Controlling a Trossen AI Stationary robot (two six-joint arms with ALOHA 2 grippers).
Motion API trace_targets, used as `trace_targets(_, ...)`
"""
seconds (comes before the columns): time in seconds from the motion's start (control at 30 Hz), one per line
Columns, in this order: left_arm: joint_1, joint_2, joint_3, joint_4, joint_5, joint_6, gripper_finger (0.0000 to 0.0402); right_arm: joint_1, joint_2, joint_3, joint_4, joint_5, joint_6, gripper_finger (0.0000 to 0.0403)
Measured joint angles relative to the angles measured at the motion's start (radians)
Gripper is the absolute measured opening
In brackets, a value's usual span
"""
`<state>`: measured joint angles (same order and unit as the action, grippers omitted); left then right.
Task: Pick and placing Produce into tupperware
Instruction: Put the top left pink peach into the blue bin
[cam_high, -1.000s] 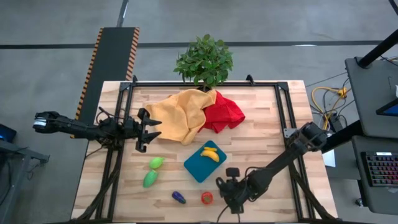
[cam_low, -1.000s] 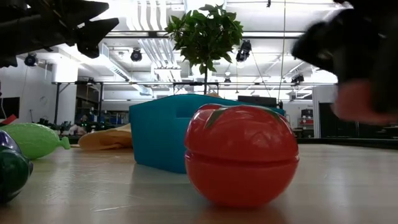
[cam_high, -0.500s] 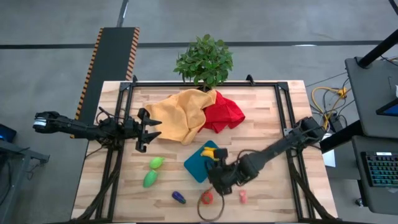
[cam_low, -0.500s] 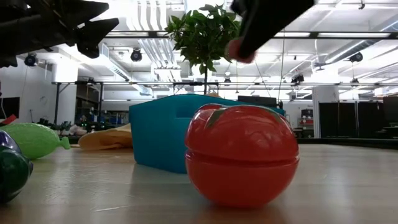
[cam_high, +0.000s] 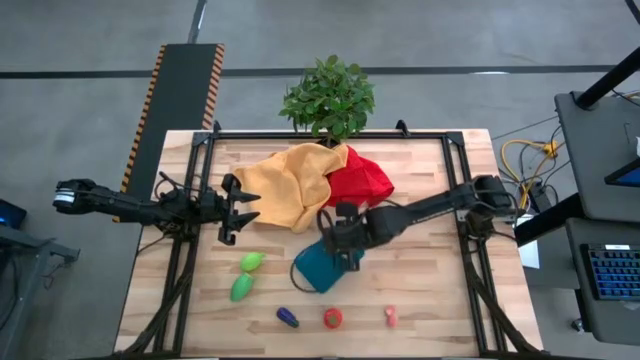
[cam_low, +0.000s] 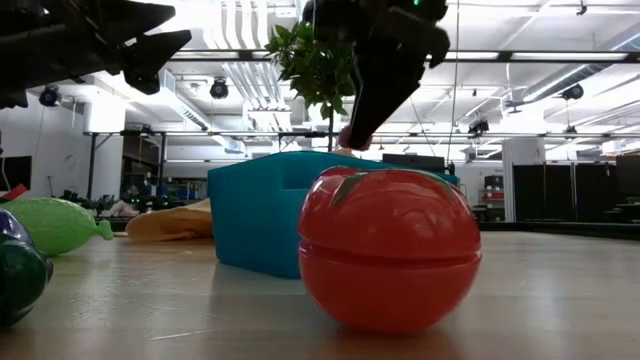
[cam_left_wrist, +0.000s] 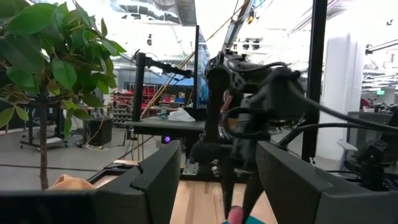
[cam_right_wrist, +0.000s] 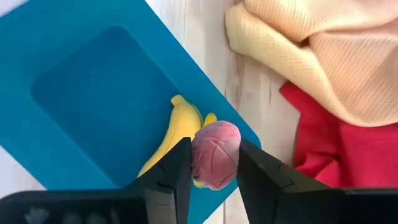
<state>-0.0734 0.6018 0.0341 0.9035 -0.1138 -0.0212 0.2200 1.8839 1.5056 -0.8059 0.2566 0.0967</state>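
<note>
My right gripper (cam_right_wrist: 213, 163) is shut on a pink-red berry (cam_right_wrist: 216, 146) and hangs over the far part of the teal tupperware (cam_right_wrist: 87, 106). In the tupperware a yellow banana (cam_right_wrist: 169, 140) lies flat with a small orange-yellow piece (cam_right_wrist: 209, 118) beside it. In the high view the right gripper (cam_high: 345, 243) covers both of them. Two green pieces (cam_high: 251, 262) (cam_high: 241, 288) rest on the table left of the tupperware, the purple eggplant (cam_high: 287, 318) and the red tomato (cam_high: 332, 318) in front of it. My left gripper (cam_high: 236, 210) waits open above the table's left side. My right gripper pinches the pink-red berry by its two sides (cam_right_wrist: 198, 155) between its two fingers. The fingers come from above, pointing down. The berry is lifted clear, above the banana in the tupperware.
A second small pink piece (cam_high: 390, 317) lies near the table's front edge, right of the tomato. A yellow cloth (cam_high: 285, 185) and a red cloth (cam_high: 362, 180) lie bunched on the far half. A potted plant (cam_high: 328, 95) stands at the far edge. Black rails (cam_high: 455, 190) frame the table.
My right gripper has risen from the table's near edge by the tomato and swung toward the far edge and left, carrying the berry to a spot above the tupperware. A small pink piece that it covered shows on the table where it was.
</note>
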Motion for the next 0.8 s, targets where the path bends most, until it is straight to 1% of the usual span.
trace_targets(0.13,0.0,0.0,0.0,-0.002,0.0,0.0,0.0196,-0.045,0.0,-0.027,0.004,-0.056,0.0,0.0101)
trace_targets(0.27,0.0,0.0,0.0,-0.002,0.0,-0.001,0.0196,-0.068,0.0,-0.067,0.027,-0.081,0.0,0.0101)
trace_targets(0.47,0.0,0.0,0.0,-0.002,0.0,-0.002,0.0196,-0.07,0.0,-0.115,0.095,-0.084,-0.001,0.0101)
trace_targets(0.63,0.0,0.0,0.0,-0.001,0.0,-0.002,0.0196,-0.075,0.0,-0.135,0.116,-0.084,-0.004,0.0101)
trace_targets(0.8,0.0,0.0,0.0,-0.001,0.0,-0.002,0.0196,-0.077,0.0,-0.136,0.121,-0.083,0.003,0.0114)
